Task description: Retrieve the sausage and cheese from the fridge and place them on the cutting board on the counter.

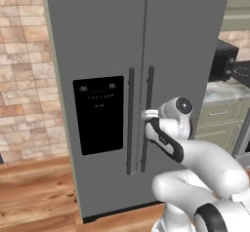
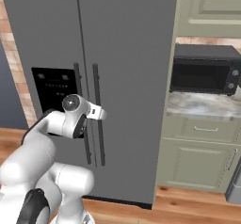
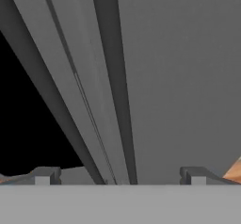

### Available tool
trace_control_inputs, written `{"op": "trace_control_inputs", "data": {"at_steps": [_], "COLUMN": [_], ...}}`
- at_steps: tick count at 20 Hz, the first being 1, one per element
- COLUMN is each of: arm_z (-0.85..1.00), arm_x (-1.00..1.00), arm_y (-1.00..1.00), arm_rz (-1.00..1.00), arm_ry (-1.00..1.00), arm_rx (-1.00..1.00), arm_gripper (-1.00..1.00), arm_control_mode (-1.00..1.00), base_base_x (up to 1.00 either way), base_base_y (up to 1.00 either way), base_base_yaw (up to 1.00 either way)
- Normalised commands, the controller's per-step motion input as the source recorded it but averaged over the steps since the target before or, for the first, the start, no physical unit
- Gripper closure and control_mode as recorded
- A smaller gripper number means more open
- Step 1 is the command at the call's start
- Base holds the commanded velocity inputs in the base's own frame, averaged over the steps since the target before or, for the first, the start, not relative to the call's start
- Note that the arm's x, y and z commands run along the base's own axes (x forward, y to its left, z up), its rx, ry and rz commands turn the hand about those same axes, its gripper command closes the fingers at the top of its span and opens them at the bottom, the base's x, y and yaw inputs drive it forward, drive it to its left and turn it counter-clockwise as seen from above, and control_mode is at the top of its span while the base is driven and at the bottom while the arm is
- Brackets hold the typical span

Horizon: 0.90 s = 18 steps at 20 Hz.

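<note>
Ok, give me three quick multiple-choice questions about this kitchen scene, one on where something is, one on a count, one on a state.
1. Where is the microwave?
A. on the floor
B. on the counter right of the fridge
C. on top of the fridge

2. How many dark vertical handles does the fridge have?
A. one
B. two
C. four

3. The fridge doors are:
A. both shut
B. both wide open
C. removed

Answers: B, it sits on the marbled top beside the fridge; B, two bars flank the centre seam; A, no shelves show.
</note>
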Motion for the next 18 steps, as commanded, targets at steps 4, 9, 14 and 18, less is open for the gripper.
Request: {"op": "trace_control_inputs", "data": {"at_steps": [4, 9, 14, 18], "arm_z": [-0.01, -0.01, 0.00, -0.03], "arm_x": [0.29, 0.35, 0.24, 0.21], "arm_y": [0.00, 0.00, 0.00, 0.00], "arm_rz": [0.00, 0.00, 0.00, 0.00], "arm_ry": [-0.10, -0.03, -0.02, -0.01], "arm_rx": [0.00, -0.01, -0.08, -0.07], "arm_gripper": [-1.00, -1.00, -1.00, -1.00], "arm_control_mode": [-1.00, -1.00, -1.00, -1.00], "base_base_x": [0.00, 0.00, 0.00, 0.00], "base_base_y": [0.00, 0.00, 0.00, 0.00], "base_base_yaw": [0.00, 0.00, 0.00, 0.00]}}
